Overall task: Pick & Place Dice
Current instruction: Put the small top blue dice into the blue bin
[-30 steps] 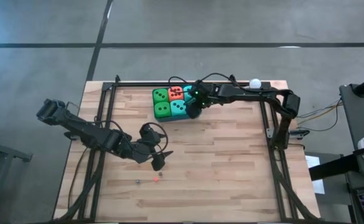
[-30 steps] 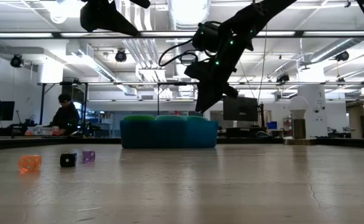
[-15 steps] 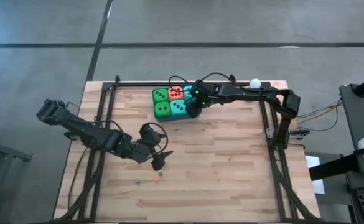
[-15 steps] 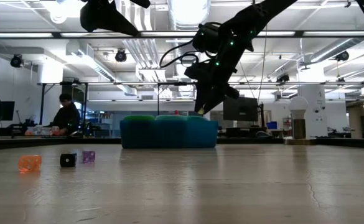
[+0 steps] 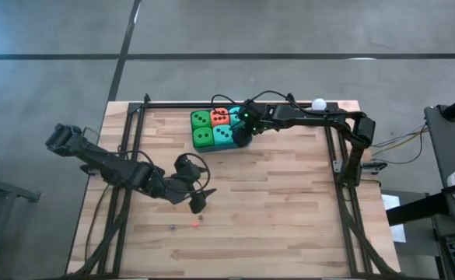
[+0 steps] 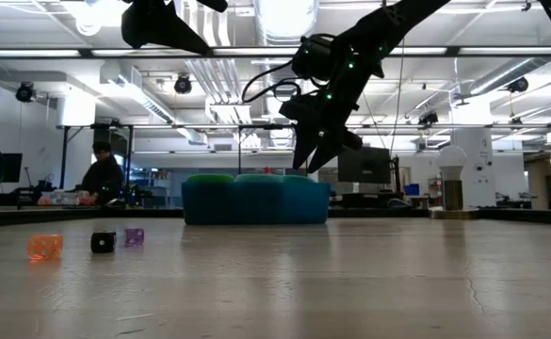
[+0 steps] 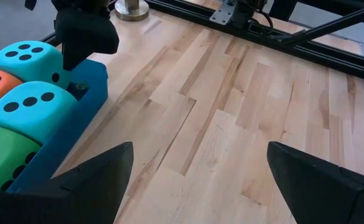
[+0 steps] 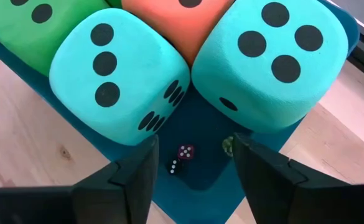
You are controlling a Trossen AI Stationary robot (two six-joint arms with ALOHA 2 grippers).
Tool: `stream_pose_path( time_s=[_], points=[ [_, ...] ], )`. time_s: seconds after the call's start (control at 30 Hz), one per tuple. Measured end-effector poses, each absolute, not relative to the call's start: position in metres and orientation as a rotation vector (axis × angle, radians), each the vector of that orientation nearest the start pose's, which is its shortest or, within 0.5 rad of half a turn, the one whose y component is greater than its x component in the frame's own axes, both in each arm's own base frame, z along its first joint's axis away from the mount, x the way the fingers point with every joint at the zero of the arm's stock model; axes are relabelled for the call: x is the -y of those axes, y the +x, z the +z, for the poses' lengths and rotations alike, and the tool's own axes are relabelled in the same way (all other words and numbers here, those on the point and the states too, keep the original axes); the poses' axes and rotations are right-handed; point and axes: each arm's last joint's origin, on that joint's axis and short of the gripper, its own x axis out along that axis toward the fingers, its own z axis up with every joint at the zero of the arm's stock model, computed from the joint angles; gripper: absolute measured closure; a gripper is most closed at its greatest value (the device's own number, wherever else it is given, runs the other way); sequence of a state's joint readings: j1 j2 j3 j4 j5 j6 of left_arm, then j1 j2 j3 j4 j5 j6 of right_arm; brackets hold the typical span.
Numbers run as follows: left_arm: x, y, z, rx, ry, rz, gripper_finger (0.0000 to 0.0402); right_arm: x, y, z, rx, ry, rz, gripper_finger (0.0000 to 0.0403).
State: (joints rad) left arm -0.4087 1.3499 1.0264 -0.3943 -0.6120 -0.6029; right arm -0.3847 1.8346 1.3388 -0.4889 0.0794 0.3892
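My left fingers (image 5: 197, 204) wait spread and empty over bare tabletop (image 5: 274, 194). My right fingers (image 8: 194, 165) hang parted and empty over the tray (image 8: 200, 177): a drop looks done. Below them lie tiny dice (image 8: 185, 152); beyond, teal dice (image 8: 116, 74). Next, I judge, fetching another.

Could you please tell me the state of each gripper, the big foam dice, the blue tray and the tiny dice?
Right gripper: open, hovering over the tray's end, holding nothing.
Left gripper: open, empty, above bare wood.
Blue tray: holds five foam dice and several tiny dice.
Teal three-pip die: resting in tray.
Teal four-pip die: resting in tray.
Tiny orange, black and purple dice: loose on the table.
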Motion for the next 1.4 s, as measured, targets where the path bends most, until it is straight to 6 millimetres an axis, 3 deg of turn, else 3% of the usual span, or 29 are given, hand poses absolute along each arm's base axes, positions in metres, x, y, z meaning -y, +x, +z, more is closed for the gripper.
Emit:
stream_pose_path(
  time_s=[0.2, 0.5, 0.67, 0.87, 1.17, 1.4],
  points=[
    [0.097, 0.266, 0.28, -0.539, -0.23, 0.371, 0.003, 0.147, 0.355, 0.219, -0.889, 0.5, -0.613, 0.02],
    [0.097, 0.266, 0.28, -0.539, -0.23, 0.371, 0.0029, 0.132, 0.338, 0.262, -0.827, 0.484, -0.586, 0.0202],
    [0.097, 0.266, 0.28, -0.539, -0.23, 0.371, 0.0032, 0.107, 0.325, 0.296, -0.756, 0.452, -0.524, 0.0203],
    [0.097, 0.266, 0.28, -0.54, -0.23, 0.371, 0.0027, 0.064, 0.307, 0.328, -0.687, 0.358, -0.383, 0.0203],
    [0.097, 0.266, 0.28, -0.54, -0.23, 0.371, 0.0029, 0.001, 0.28, 0.346, -0.669, 0.291, -0.185, 0.0202],
    [0.097, 0.266, 0.28, -0.539, -0.231, 0.371, 0.0031, -0.029, 0.269, 0.352, -0.656, 0.253, -0.072, 0.0206]
  ],
)
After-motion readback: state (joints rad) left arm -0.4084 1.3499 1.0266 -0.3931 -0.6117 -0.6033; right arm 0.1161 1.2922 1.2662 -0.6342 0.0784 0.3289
